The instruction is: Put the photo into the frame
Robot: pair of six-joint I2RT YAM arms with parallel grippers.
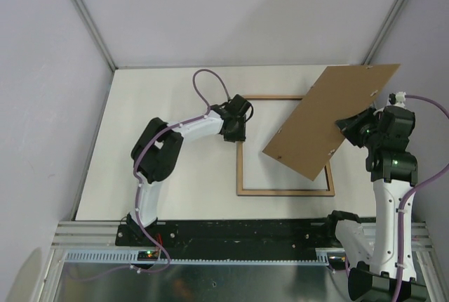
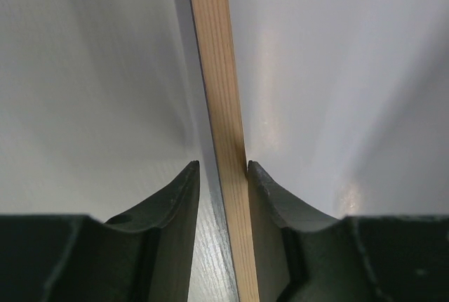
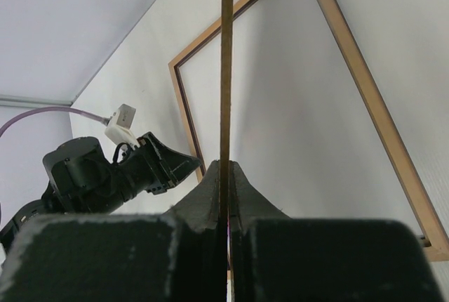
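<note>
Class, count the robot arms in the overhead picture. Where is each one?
2. The left arm reaches the left rail of the frame, jaws either side of it. The right arm, at the right, clamps a tilted brown board above the frame's right side.

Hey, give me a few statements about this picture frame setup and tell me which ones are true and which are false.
1. The right gripper is clamped on the edge of the brown backing board. True.
2. The left gripper has one finger on each side of a wooden rail of the frame. True.
3. The backing board lies flat inside the frame. False: it is held up at a tilt over the frame's right part.
4. The frame lies with its navy front facing up. False: the light wood side faces up.
</note>
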